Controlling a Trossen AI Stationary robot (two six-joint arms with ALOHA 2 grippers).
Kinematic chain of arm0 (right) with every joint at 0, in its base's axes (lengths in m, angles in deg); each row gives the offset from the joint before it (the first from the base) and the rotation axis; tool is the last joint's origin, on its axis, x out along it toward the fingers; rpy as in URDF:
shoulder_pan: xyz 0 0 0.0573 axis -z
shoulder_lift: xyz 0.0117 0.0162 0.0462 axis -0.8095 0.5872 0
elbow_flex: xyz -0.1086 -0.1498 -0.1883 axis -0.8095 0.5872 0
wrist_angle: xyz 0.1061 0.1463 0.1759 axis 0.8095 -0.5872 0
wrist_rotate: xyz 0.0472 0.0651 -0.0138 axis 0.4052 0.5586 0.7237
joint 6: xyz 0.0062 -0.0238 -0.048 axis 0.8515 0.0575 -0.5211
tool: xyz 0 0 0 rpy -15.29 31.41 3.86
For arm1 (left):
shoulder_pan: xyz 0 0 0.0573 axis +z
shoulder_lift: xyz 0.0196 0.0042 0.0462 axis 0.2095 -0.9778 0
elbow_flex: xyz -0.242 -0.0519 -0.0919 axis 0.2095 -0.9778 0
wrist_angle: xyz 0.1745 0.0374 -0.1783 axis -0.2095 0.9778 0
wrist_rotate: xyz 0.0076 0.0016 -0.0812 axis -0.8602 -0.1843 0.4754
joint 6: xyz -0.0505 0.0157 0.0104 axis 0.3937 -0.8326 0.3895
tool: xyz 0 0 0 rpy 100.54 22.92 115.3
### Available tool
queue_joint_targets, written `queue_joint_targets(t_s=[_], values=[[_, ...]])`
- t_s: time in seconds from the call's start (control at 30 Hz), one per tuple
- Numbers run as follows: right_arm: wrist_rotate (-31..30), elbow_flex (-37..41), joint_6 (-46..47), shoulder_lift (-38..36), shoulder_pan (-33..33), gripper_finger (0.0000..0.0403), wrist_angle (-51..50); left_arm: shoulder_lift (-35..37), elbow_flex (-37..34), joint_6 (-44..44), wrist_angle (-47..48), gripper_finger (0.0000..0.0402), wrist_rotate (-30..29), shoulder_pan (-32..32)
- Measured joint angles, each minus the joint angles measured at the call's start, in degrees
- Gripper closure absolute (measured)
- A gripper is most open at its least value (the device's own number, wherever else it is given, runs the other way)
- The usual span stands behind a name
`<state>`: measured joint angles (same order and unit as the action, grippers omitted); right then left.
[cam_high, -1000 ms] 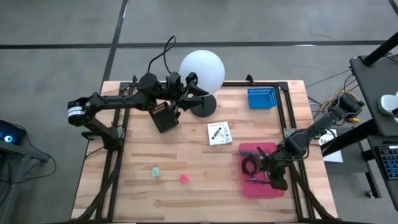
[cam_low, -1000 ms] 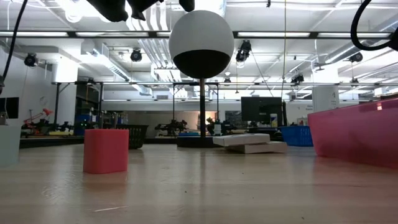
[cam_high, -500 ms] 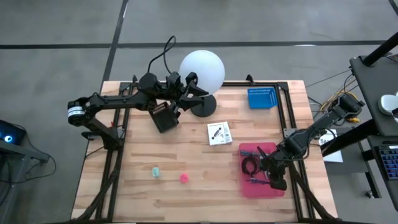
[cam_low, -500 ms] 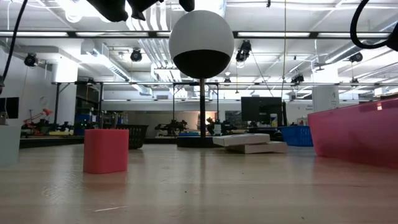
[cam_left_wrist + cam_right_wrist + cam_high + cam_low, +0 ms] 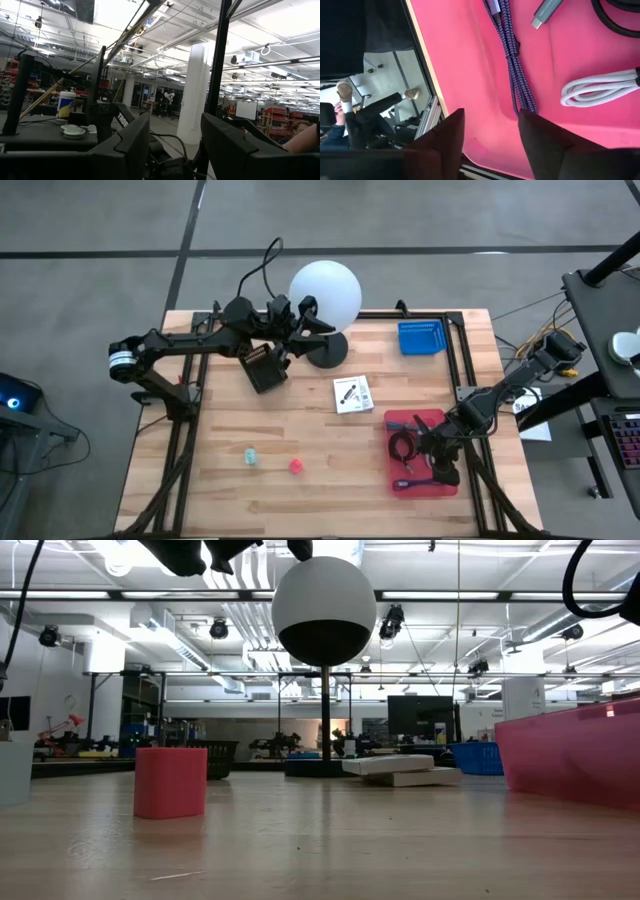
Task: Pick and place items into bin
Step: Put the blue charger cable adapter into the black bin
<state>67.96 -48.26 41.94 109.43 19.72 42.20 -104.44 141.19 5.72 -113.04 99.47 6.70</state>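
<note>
Bin [image 5: 440, 485]: a pink tray at the near right of the wooden table [image 5: 300, 430]; in the high view the right gripper [image 5: 437, 470] hangs over its near half; the right wrist view shows its two dark fingers [image 5: 550, 150] apart with nothing between them, just above the pink floor. Purple cord [image 5: 512, 75]: lies loose on the bin floor, running away from the finger gap; beside it in the bin rest a white looped cable [image 5: 600, 87] and a grey plug end [image 5: 545, 12]. Dark coiled cable [image 5: 402, 445]: lies in the far left part of the bin, seen from above. White printed card [image 5: 352, 393]: lies flat on the table, left of the bin and near the lamp base. Green block [image 5: 251, 456] and pink block [image 5: 296, 466]: stand on the near middle of the table, a little apart from each other and well apart from the bin; the low view shows the pink block upright on the wood. Blue basket [image 5: 420, 338]: sits at the far right of the table. White globe lamp [image 5: 325, 295]: stands at the far middle. Left gripper [image 5: 300, 325]: waits raised beside the globe; the left wrist view shows its fingers [image 5: 135, 145] apart and empty.
</note>
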Motion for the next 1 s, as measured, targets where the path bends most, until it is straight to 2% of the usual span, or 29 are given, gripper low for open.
queue_joint_targets(t_s=[0.13,0.33,0.47,0.77,0.9,1.0], values=[[0.2,0.0,3.9,-0.2,0.1,0.0211,0.0,0.0,0.0,0.0,0.0,0.024,0.0,0.0],[-0.5,0.0,8.2,-2.0,0.1,0.0212,0.3,0.0,0.0,0.1,0.0,0.024,0.0,0.0],[-6.6,0.0,9.7,-3.9,0.1,0.0217,4.8,0.0,0.0,0.2,0.0,0.024,0.0,0.0],[-29.7,0.0,4.1,-8.7,0.1,0.0218,16.2,0.0,0.0,0.3,0.0,0.024,0.1,0.0],[-45.9,0.0,-0.9,-9.2,0.1,0.0218,25.0,0.0,0.0,0.3,0.0,0.024,0.1,0.0],[-59.8,0.0,-11.1,-9.2,0.1,0.0217,33.3,0.0,0.0,0.4,0.0,0.024,0.1,0.0]])
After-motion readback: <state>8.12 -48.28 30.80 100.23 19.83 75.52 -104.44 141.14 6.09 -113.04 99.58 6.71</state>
